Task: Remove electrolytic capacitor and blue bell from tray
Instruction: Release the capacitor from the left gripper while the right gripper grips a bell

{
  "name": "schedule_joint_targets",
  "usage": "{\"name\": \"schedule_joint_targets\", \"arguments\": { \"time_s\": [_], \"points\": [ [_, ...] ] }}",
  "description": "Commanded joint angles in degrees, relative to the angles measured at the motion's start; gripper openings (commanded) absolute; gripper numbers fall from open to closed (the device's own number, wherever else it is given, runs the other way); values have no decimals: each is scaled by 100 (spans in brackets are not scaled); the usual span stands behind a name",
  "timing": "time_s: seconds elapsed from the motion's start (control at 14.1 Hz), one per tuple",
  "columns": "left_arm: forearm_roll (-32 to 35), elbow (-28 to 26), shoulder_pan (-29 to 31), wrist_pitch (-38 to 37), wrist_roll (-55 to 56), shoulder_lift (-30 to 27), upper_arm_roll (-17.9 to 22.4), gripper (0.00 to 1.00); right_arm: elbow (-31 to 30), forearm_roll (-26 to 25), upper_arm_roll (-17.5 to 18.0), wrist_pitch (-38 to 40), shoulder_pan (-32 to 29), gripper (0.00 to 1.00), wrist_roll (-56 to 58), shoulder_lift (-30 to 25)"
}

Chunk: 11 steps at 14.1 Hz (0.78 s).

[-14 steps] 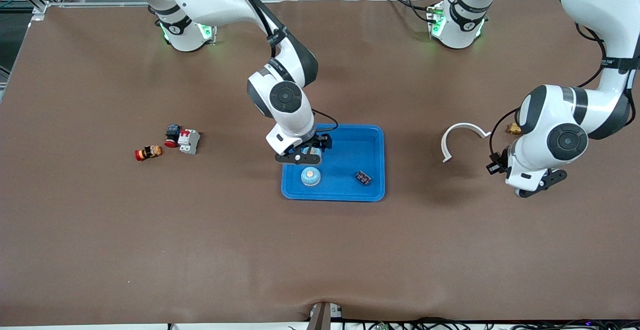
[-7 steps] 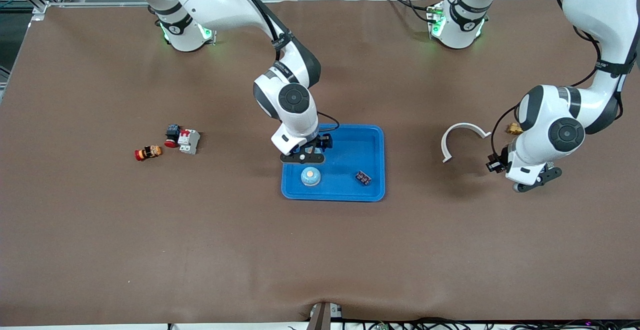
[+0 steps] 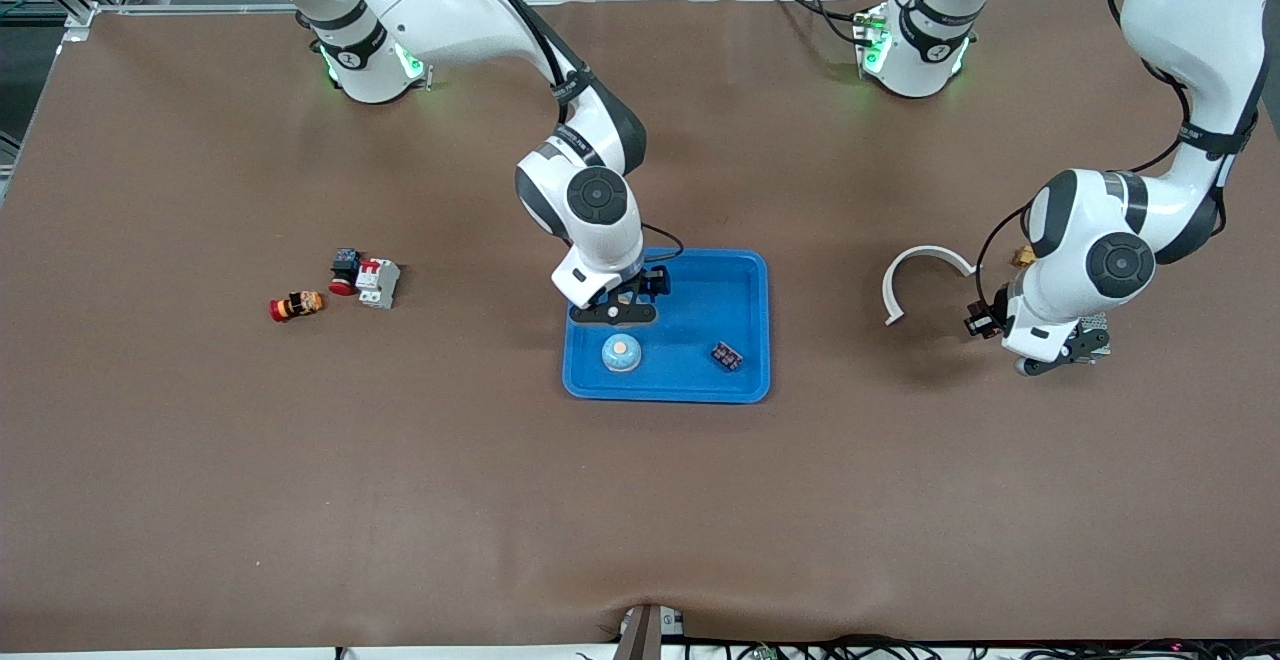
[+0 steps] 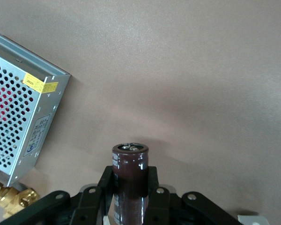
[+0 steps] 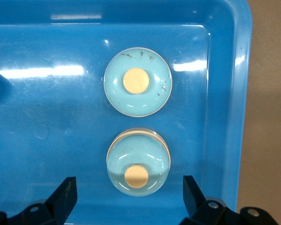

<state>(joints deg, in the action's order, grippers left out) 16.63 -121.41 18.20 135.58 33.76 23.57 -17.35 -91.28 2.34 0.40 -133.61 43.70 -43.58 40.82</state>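
Observation:
A dark brown capacitor (image 4: pixel 130 169) stands upright in my left gripper (image 4: pixel 130 190), which is shut on it. That left gripper (image 3: pixel 1055 360) hangs over the brown table toward the left arm's end. Two light-blue bells with cream buttons lie in the blue tray (image 5: pixel 37 117). One bell (image 5: pixel 138 161) sits just ahead of my right gripper (image 5: pixel 129 199), whose fingers stand wide open and apart from it. The other bell (image 5: pixel 137 82) lies beside it. In the front view my right gripper (image 3: pixel 615 312) hovers over the tray (image 3: pixel 700 295), and one bell (image 3: pixel 621 353) shows.
A small dark part (image 3: pixel 727 355) lies in the tray. A perforated metal box (image 4: pixel 18 117) and a brass fitting (image 4: pixel 11 199) lie by the left gripper. A white curved strip (image 3: pixel 925 275) is nearby. A breaker (image 3: pixel 378 282) and red buttons (image 3: pixel 296 306) lie toward the right arm's end.
The right gripper has come down a little toward the bell, staying open over the tray. The left gripper has shifted slightly toward the tray with the capacitor in it.

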Motion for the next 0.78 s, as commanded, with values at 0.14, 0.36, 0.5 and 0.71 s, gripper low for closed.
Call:
{"name": "schedule_joint_targets", "arguments": {
  "time_s": [0.14,0.36,0.5,0.71],
  "points": [
    [43,-128,78,205,60,8,-5,0,5,-198,-66,-165,94,100,-124,136],
    [43,-199,69,214,323,7,3,0,5,-251,-66,-200,94,100,-124,163],
    [51,-199,69,275,350,42,12,0,5,-365,-66,-200,94,100,-124,189],
    [60,-208,78,390,350,148,39,0,14,-445,-66,-244,77,100,-116,207]
  ]
}}
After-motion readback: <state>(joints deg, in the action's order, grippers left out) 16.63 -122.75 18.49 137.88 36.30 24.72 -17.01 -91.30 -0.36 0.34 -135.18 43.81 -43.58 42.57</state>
